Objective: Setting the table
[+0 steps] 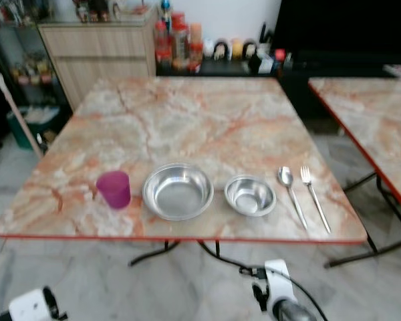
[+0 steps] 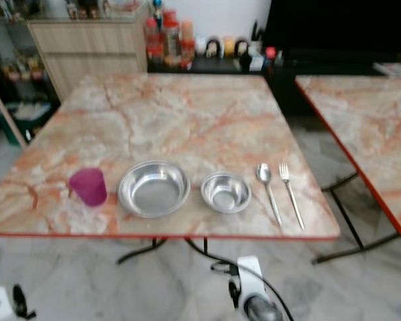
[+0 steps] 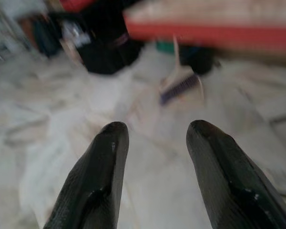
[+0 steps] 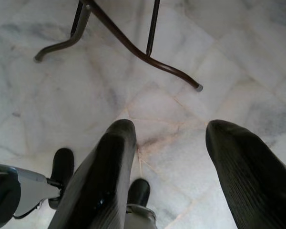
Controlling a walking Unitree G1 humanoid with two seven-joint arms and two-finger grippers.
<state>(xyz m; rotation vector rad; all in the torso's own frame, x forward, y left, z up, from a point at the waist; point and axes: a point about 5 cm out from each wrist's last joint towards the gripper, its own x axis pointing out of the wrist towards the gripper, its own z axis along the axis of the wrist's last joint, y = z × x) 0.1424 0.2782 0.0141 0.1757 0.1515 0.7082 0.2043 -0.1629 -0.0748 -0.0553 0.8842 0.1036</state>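
**Inspector:** Report the table as you see it.

**Operator:** I see a marble-patterned table (image 1: 187, 114) with a red edge. Along its near edge, a row of five items. I take the large steel bowl (image 1: 178, 190) as my reference. Just beside it, on the robot's left, a purple cup (image 1: 113, 188) stands upright. On its right, close but apart from it, sits a small steel bowl (image 1: 250, 195). Further right of that lies a spoon (image 1: 291, 194), then a fork (image 1: 315, 197) beside it, both with their heads pointing away from the robot.

**Inspector:** And the grippers?

**Operator:** Both arms hang low, below the near table edge. The left gripper (image 3: 157, 143) has its fingers spread apart with nothing between them, over pale floor; a brush (image 3: 178, 86) and dark objects lie beyond, blurred. The right gripper (image 4: 174, 138) is likewise spread and empty, over the marble floor (image 4: 181, 62), with the table's dark metal legs (image 4: 133, 45) ahead of it.

**Inspector:** Surroundings?

**Operator:** Far beyond the large bowl, a wooden cabinet (image 1: 100, 50) and a low shelf of bottles (image 1: 177, 43). A second table (image 1: 374, 120) stands to the right.
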